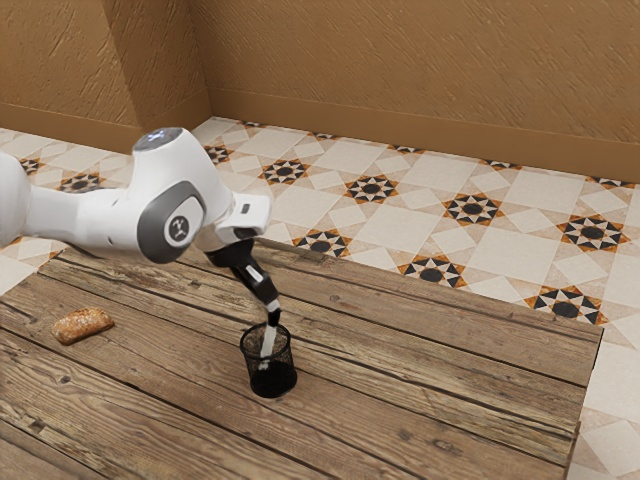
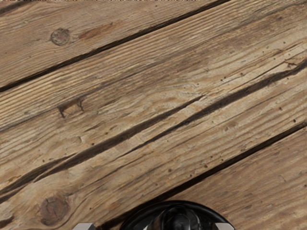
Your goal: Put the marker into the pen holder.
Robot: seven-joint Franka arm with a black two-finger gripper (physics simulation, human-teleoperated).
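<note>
Your hand (image 1: pixel 272 306) is right over the pen holder (image 1: pixel 273 381), angled down at its mouth. Grip's open: wrist view has the fingers (image 2: pixel 84 226) spread well apart at the lower edge, dark holder rim between them. Marker (image 1: pixel 268 342) is in the pen holder, white length visible through the mesh, leaning slightly, upper end close under your hand; can't tell if they touch. Holder's upright on the plank counter (image 1: pixel 430 400). Bread roll (image 1: pixel 83 325) well apart, toward the exterior view's left. Patterned tile floor (image 1: pixel 520 240) beyond, then brown wall (image 1: pixel 400 70).
</note>
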